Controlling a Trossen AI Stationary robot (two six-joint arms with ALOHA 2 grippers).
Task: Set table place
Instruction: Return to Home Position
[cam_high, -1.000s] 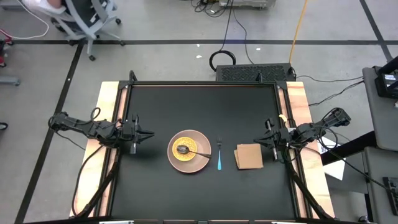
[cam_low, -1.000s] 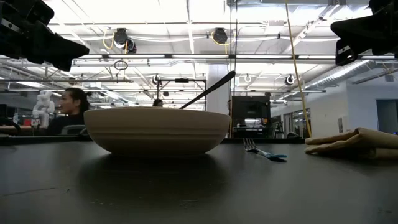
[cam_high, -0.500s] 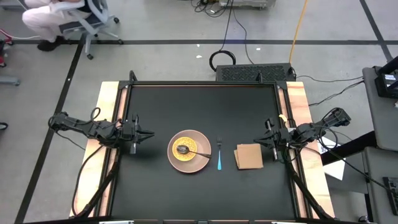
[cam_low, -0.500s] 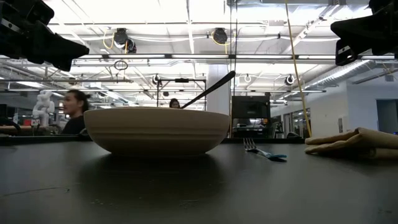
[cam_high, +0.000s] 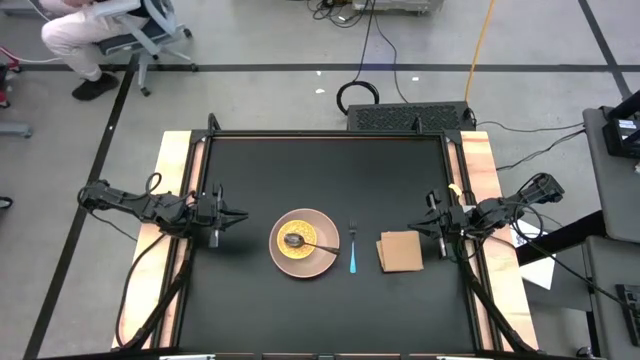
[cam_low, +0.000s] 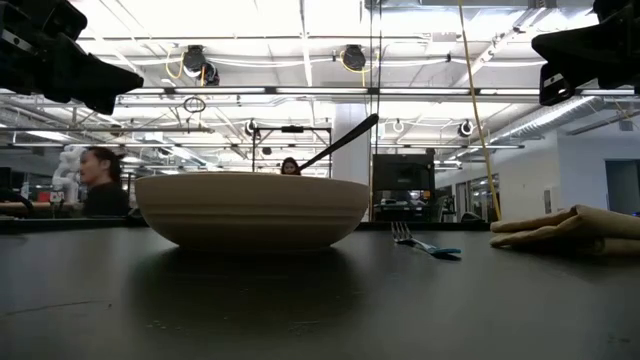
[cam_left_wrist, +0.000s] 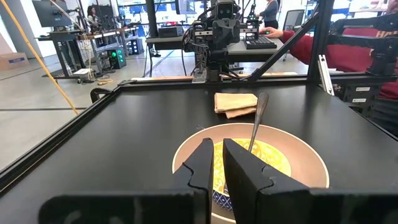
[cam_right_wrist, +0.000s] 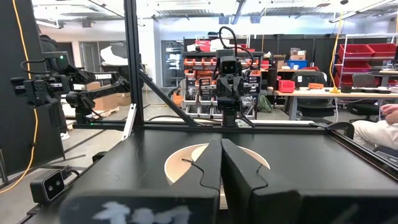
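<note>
A pale pink plate (cam_high: 323, 229) lies at the middle of the black table (cam_high: 300, 170). A yellow dish (cam_high: 296, 254) sits in the plate. A silver spoon (cam_high: 312, 244) rests with its bowl in the dish and its handle over the plate's rim. Right of the plate lies a blue-handled fork (cam_high: 352, 252), tines toward the far edge, then a folded tan napkin (cam_high: 400, 251). My left gripper (cam_high: 241, 216) hovers level at the table's left edge with a narrow gap between its fingers (cam_left_wrist: 217, 163). My right gripper (cam_high: 424, 222) hovers shut at the right edge (cam_right_wrist: 221, 155), beside the napkin.
Pale wooden strips (cam_high: 176, 190) run along the table's left and right sides. Behind the far edge lie a black box (cam_high: 410, 117) and a coiled cable (cam_high: 357, 97). A person sits on a chair (cam_high: 95, 25) on the floor at the far left.
Both arms and the things on the table have kept still. A person in the room behind has moved leftward in the low view.
</note>
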